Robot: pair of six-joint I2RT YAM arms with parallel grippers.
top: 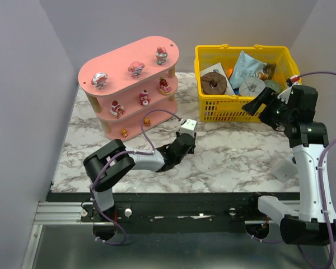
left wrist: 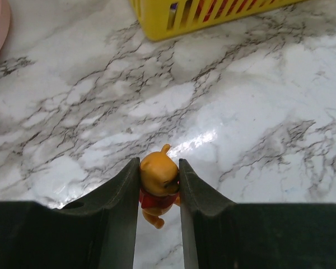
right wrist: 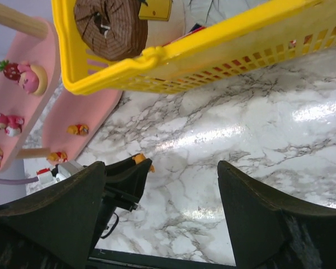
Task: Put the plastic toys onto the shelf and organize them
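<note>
One bear toy (left wrist: pixel 158 180), pinched only by its head in the left claw (left wrist: pixel 159 167), may twist loose; the hold seems shallow.

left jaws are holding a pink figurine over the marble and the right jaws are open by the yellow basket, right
Not pink: the left wrist view shows the left jaws shut on an orange bear figurine in a red top. The rest holds: marble table beneath, right jaws open by the yellow basket.
</note>
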